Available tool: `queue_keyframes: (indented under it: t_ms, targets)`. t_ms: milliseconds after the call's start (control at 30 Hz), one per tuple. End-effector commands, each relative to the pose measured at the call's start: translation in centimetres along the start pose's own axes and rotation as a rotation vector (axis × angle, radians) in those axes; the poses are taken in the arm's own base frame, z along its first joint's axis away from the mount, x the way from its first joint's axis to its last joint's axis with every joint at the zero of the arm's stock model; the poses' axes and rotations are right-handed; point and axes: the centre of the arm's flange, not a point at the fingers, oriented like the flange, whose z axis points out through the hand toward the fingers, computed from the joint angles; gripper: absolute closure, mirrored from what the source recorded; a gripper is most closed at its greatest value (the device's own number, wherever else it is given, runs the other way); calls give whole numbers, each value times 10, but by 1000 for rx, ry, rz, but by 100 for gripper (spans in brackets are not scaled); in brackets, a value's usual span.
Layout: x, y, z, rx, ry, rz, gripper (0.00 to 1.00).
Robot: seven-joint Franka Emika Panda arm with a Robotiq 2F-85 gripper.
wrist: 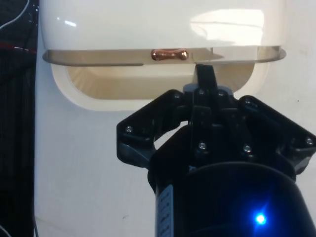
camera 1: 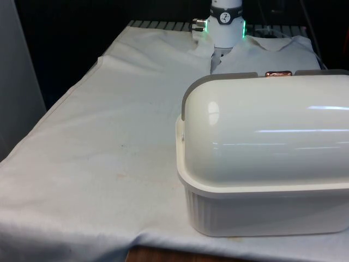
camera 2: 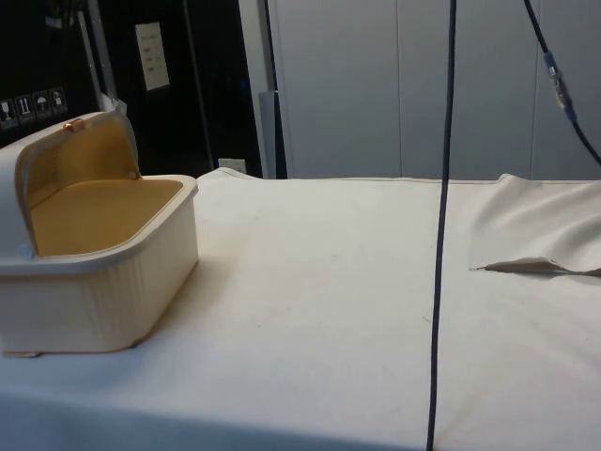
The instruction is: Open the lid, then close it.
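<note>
A cream bread box (camera 1: 262,207) stands at the front view's right with its back to that camera. Its domed lid (camera 1: 262,114) is rolled back and up, and the copper handle (camera 1: 278,73) shows at the top. From the side, the box (camera 2: 103,272) gapes open with a bare tan inside. In the wrist view my gripper (wrist: 205,75) is shut on nothing. Its fingertips only line up there with the lid's grey rim (wrist: 237,55), just beside the copper handle (wrist: 169,54); the gripper is still well away from the lid.
The white cloth (camera 1: 98,142) covers the table and drops off at the front view's left edge. A black cable (camera 2: 441,235) hangs down in the side view. A raised fold of cloth (camera 2: 535,266) lies at that view's right.
</note>
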Motion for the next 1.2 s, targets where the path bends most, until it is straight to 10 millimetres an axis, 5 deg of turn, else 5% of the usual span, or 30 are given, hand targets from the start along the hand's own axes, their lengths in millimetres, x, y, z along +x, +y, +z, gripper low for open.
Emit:
queue_keyframes:
  t_ms: [0,700,1167]
  targets:
    - [3,-2,7,5,4,1,100]
    - [4,-16,60,1,53,-5,100]
    - [-1,-26,79,3,37,-11,100]
